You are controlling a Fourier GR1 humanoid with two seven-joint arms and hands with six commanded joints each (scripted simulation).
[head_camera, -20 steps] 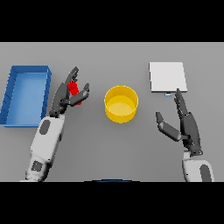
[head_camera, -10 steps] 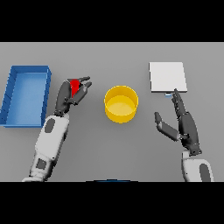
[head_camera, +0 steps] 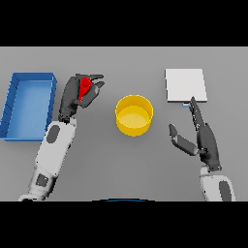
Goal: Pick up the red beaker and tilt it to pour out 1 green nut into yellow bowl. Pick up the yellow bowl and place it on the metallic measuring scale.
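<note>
Change since earlier frames: my left hand (head_camera: 77, 94) has closed fully round the red beaker (head_camera: 84, 87) and carried it up and away from me; my right hand (head_camera: 201, 138) has shifted slightly to the left.
Left hand state: fingers and thumb curled round the beaker, holding it; only a strip of red shows between them.
Right hand state: idle on the right side, fingers straight and spread, the longest reaching toward the near edge of the metallic measuring scale (head_camera: 185, 85).
Beaker location: in my left hand, left of the yellow bowl (head_camera: 134, 115) and apart from it, right of the blue tray (head_camera: 27, 104).
Beaker handling (judged): small, light and rigid; smooth walls may slip. Grip belongs on the side wall, mid-body, leaving the mouth clear for pouring.
Beaker axis: the visible red strip runs roughly toward and away from me. Which end is the mouth, I cannot tell.
Green nut: not visible.
Bowl location: centre of the table, upright, mouth up, well left of the scale.
Bowl handling (judged): light, stiff, open-topped; take by the rim or wall and keep level.
Step in hand (judged): carry the beaker right, over the bowl, before tilting.
</note>
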